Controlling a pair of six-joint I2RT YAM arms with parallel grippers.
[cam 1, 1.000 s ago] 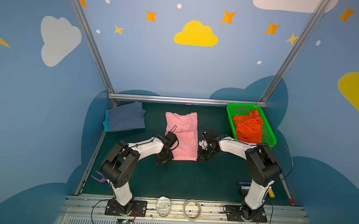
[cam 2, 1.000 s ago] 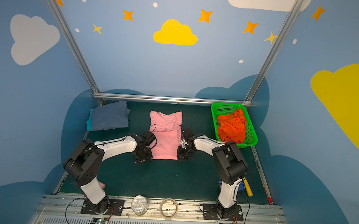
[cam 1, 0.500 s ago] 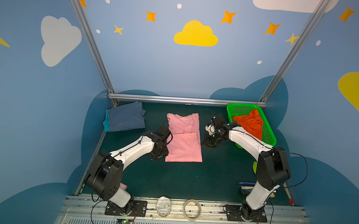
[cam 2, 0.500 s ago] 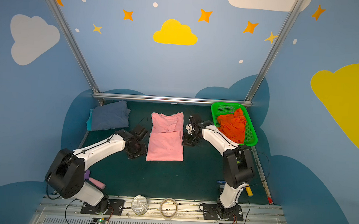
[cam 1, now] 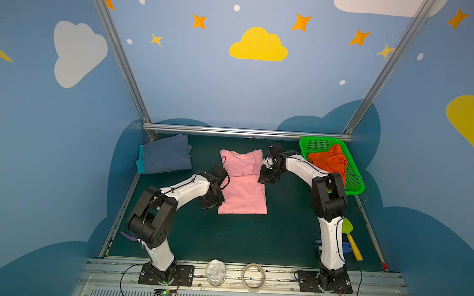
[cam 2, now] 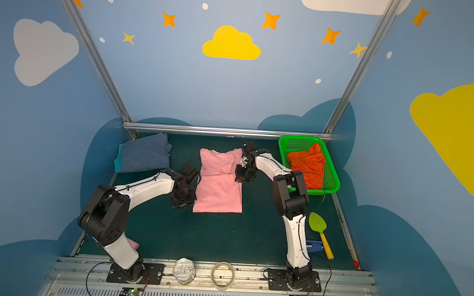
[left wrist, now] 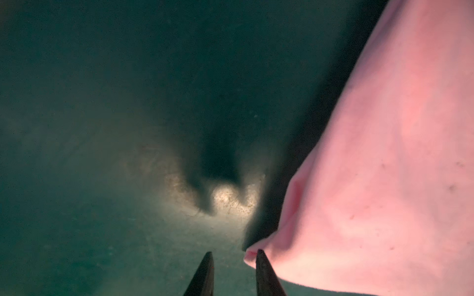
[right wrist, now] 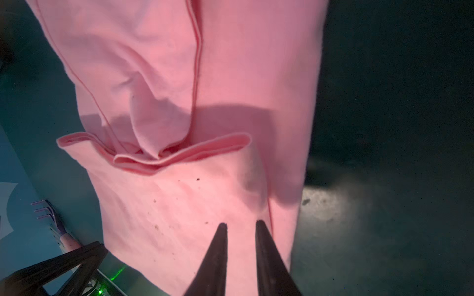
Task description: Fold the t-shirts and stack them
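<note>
Pink t-shirt (cam 1: 243, 188) lies in the middle of the counter (cam 1: 225, 237), long axis running near to far. Left fingers (left wrist: 266, 276), slightly spread and empty, sit just left of its near-left corner. Right fingers (right wrist: 215, 256), also parted and empty, hover over its right edge, farther back.

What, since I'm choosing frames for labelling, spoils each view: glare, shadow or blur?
Left wrist view: dim, with a glare patch on the table crossed by a forked shadow; the pink t-shirt is soft-focused. Right wrist view: it looks sharper, with a shadow band across it. Both top views: evenly lit, no glare.
</note>
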